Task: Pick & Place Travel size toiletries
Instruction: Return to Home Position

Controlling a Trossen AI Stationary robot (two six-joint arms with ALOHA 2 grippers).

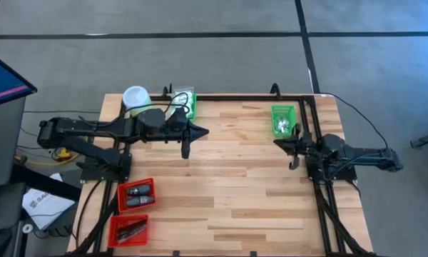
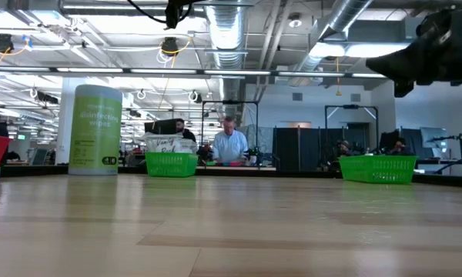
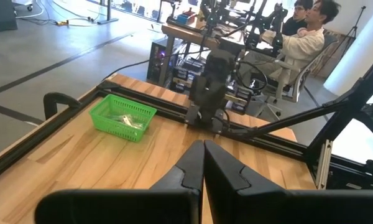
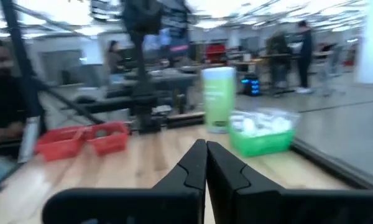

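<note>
Four baskets hold the travel size toiletries, all lying apart from both sets of jaws. White packets (image 1: 182,98) fill the far-left green basket (image 1: 193,107), beside the green canister (image 1: 135,98). The left gripper (image 1: 202,131) hovers just beside that basket, toward the middle of the table (image 1: 235,193), its fingers pressed together tip to tip. Silvery sachets (image 1: 282,127) lie in the far-right green basket (image 1: 283,109), too small to tell which way they point. The right gripper (image 1: 278,141) hangs just beside it, jaws likewise closed on each other. At the near-left corner, dark oval pieces (image 1: 137,192) in one red basket (image 1: 121,200) and dark sticks (image 1: 130,228) in the nearer red basket (image 1: 113,232) lie with long axes roughly left to right.
</note>
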